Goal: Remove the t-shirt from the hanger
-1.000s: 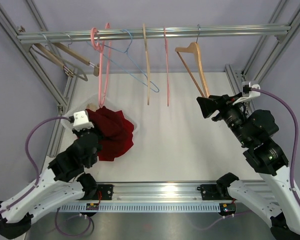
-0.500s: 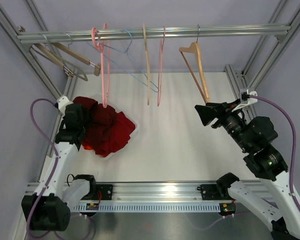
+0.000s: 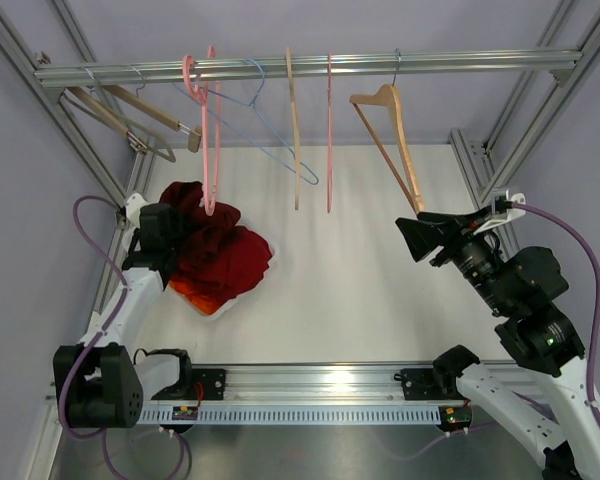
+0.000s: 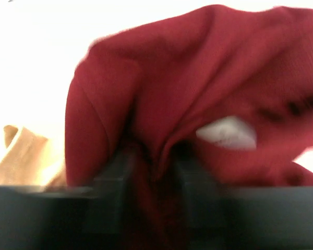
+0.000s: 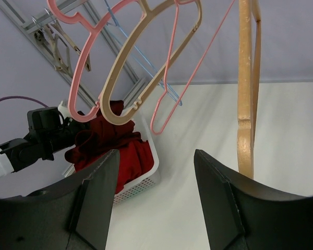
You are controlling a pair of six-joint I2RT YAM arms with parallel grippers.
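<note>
The red t-shirt lies bunched in a white basket at the left of the table, clear of every hanger. My left gripper is at the heap's left edge. In the blurred left wrist view its dark fingers stand apart, with a fold of the t-shirt between them. My right gripper hangs open and empty over the right of the table, beside the wooden hanger. In the right wrist view the right gripper faces the t-shirt and basket.
Bare hangers hang from the top rail: a pink plastic one, a blue wire one, a tan one and a thin pink one. More wooden hangers hang at the far left. Orange cloth shows under the shirt.
The left arm swung round to the table's left side with the shirt over the basket, and its jaws have come apart. The thin pink and wooden hangers have swung slightly. The right arm barely moved.
</note>
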